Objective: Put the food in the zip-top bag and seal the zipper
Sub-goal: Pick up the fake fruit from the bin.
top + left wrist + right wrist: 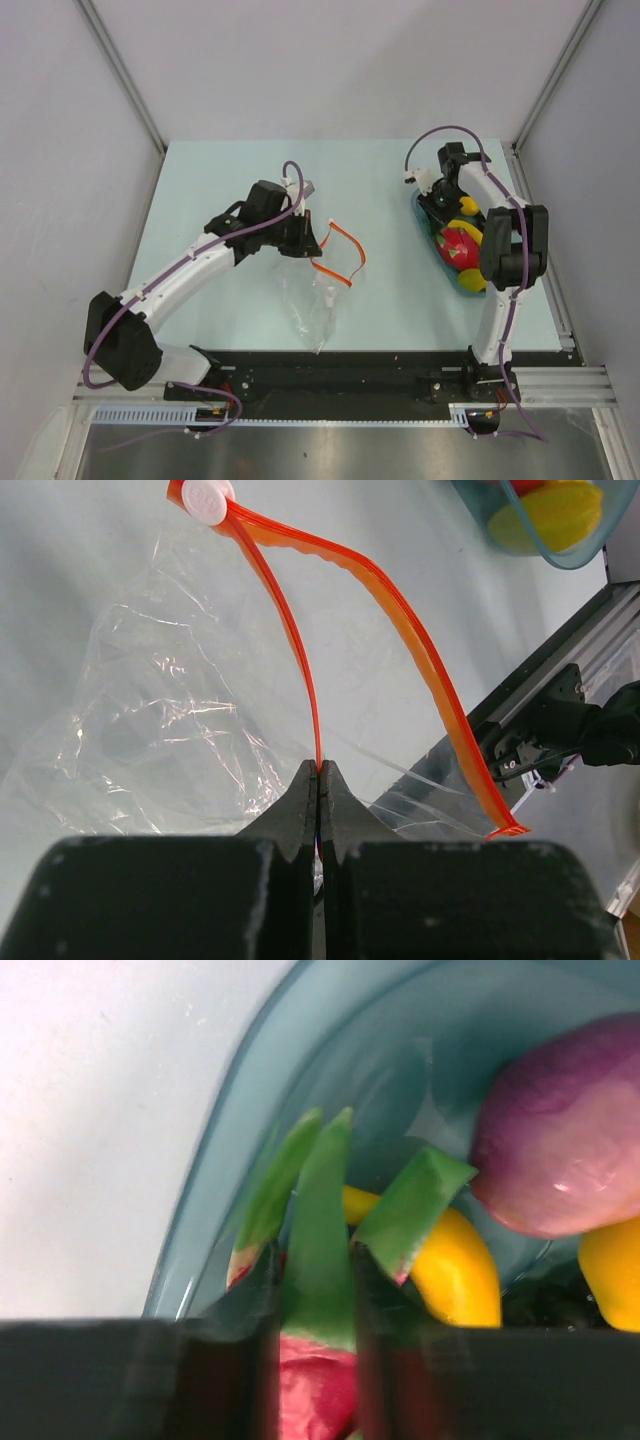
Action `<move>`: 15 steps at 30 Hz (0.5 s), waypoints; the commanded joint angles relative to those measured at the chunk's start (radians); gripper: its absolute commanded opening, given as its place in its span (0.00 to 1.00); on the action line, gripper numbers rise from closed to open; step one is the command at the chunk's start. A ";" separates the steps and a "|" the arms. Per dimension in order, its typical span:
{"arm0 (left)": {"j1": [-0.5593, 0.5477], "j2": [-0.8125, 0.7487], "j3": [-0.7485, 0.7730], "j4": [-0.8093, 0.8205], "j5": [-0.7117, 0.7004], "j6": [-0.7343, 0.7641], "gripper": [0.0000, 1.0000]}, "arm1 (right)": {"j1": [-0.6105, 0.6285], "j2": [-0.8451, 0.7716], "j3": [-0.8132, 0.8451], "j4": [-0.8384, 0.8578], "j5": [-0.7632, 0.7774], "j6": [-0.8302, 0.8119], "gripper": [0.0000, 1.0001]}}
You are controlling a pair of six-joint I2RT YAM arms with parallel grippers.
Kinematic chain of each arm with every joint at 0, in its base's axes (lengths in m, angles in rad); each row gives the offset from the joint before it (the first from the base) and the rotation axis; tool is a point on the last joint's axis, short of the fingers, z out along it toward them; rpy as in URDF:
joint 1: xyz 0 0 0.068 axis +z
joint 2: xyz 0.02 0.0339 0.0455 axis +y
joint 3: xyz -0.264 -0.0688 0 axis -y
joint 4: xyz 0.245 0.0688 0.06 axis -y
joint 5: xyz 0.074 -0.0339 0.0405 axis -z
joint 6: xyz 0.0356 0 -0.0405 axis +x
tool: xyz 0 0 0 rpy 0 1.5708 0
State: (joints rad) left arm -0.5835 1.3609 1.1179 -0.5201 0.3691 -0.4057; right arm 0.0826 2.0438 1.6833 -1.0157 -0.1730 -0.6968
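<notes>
On the left, the zip-top bag (316, 300) lies crumpled on the pale table (390, 170), mouth lifted towards the left arm. Over on the right, the teal bowl (422, 212) sits near the table's right edge with the food piled in it: a red piece with green leaves (312, 1385), a purple ball (560, 1140), a yellow banana (462, 1272) and a yellow round fruit (612, 1272) tucked beside them.

Now the jaws. The left gripper (320, 772) is pinched fully together, and it has one strip of the zipper (400, 610) caught right at the fingertips. The right gripper (318, 1260) is down inside the bowl, jaws narrow, and they look pressed against either side of the middle green leaf, though that view is blurred.

The zipper is unsealed: its two orange-red strips bow apart, meeting at a white slider (207, 498) at the far end. The bag's clear film is wrinkled and glinting.
</notes>
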 commanded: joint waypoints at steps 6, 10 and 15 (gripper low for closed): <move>-0.007 -0.031 0.016 0.020 0.005 0.001 0.00 | -0.024 -0.102 0.076 -0.015 -0.005 0.037 0.00; -0.006 -0.051 0.013 0.029 0.021 -0.027 0.00 | -0.072 -0.220 0.070 -0.001 -0.110 0.092 0.00; 0.004 -0.074 -0.012 0.055 0.031 -0.051 0.00 | -0.135 -0.387 0.030 0.068 -0.238 0.170 0.00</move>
State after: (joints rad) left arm -0.5842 1.3422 1.1175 -0.5156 0.3744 -0.4232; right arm -0.0067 1.8290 1.7023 -1.0042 -0.2790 -0.6060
